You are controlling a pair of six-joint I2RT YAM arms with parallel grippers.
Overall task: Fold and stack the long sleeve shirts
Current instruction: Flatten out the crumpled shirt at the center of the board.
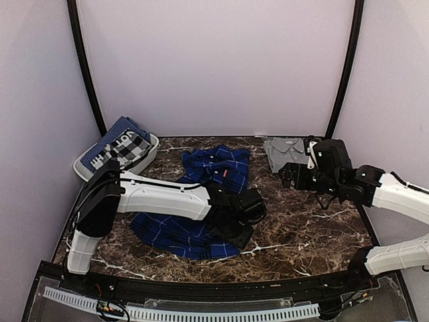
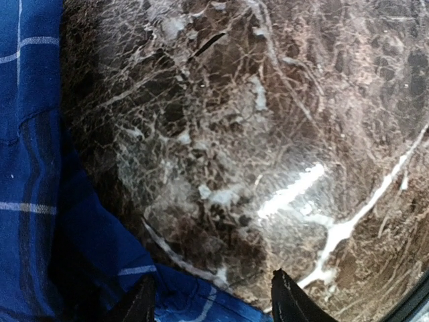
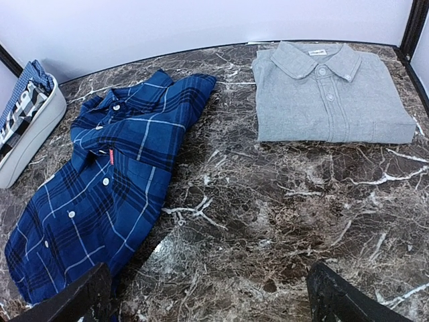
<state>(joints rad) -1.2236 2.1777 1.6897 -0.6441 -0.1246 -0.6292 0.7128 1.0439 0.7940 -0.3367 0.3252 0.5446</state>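
From the right wrist alone, the grey shirt (image 3: 332, 94) shows whole

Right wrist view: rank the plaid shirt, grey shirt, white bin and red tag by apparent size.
1. plaid shirt, spread out and nearer
2. grey shirt, folded
3. white bin, cropped at the edge, so uncertain
4. red tag

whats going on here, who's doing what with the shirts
The grey shirt already lies folded at the back right of the table. The plaid shirt lies loosely spread in the middle, not neatly folded. The left gripper is open and low at the plaid shirt's near right edge, holding nothing. The right gripper is open and empty above the table, near the grey shirt. A bin at the back left holds more cloth.
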